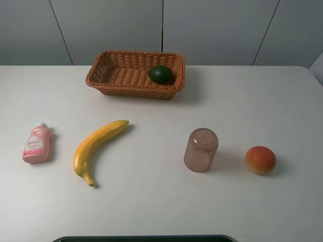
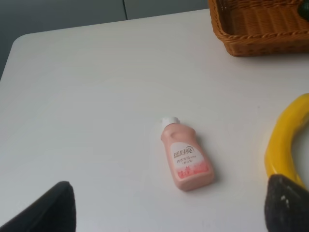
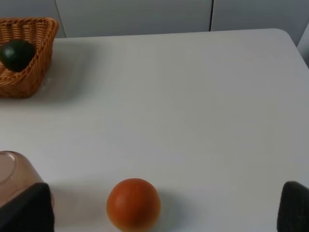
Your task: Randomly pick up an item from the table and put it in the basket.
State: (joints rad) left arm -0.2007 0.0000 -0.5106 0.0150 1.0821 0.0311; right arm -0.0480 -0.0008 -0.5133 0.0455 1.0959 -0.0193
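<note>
The avocado already lies in the basket near the table's far edge, skin up. Both grippers hang wide apart, empty; little risk remains, unless a careless sweep nudges the cup, though arm positions are hardly visible.

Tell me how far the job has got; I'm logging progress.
It looks done: the avocado lies dark skin up inside the basket. Nothing is in hand; the left tool and right tool both stand open and empty over the table. The banana lies outside the basket.
</note>
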